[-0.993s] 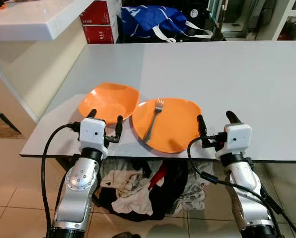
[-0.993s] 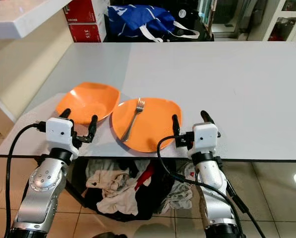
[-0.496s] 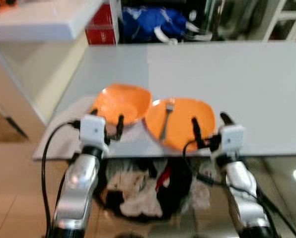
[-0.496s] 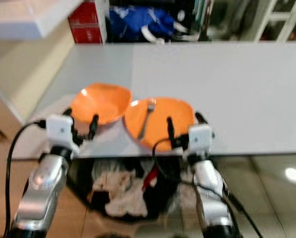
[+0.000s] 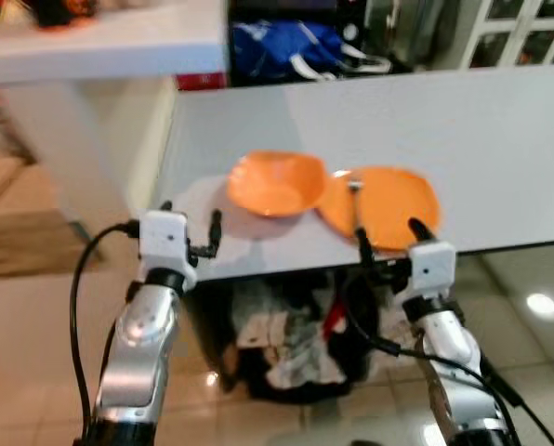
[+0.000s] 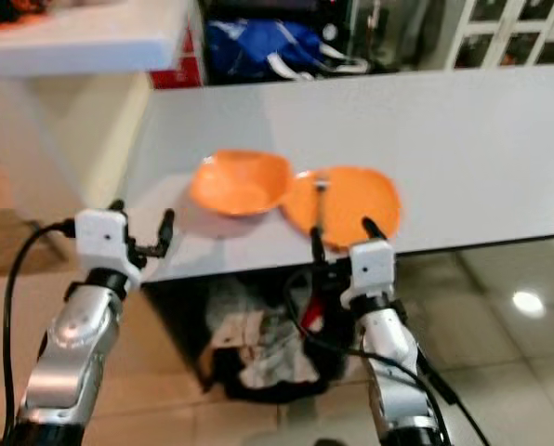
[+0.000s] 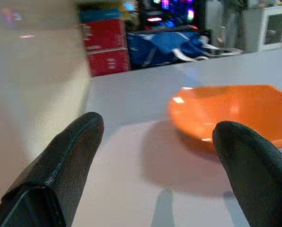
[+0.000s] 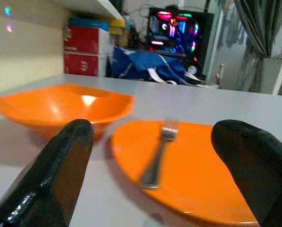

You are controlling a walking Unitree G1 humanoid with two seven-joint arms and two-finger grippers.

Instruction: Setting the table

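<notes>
Orange plastic plate (image 5: pixel 389 195) with a metal fork (image 8: pixel 156 158) and orange bowl (image 5: pixel 275 182) sit on the grey surface (image 5: pixel 500 130), so setting looks partly done. Left gripper (image 5: pixel 190 230) and right gripper (image 5: pixel 387 238) are spread open, empty.

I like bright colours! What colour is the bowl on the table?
The bowl is orange, clearest in the right wrist view.

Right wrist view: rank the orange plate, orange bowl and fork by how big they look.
1. orange plate, nearest the camera and widest here.
2. orange bowl, only slightly smaller; it sits farther back, so its true size against the plate is unsure.
3. fork, lying on the plate, clearly smallest.
</notes>
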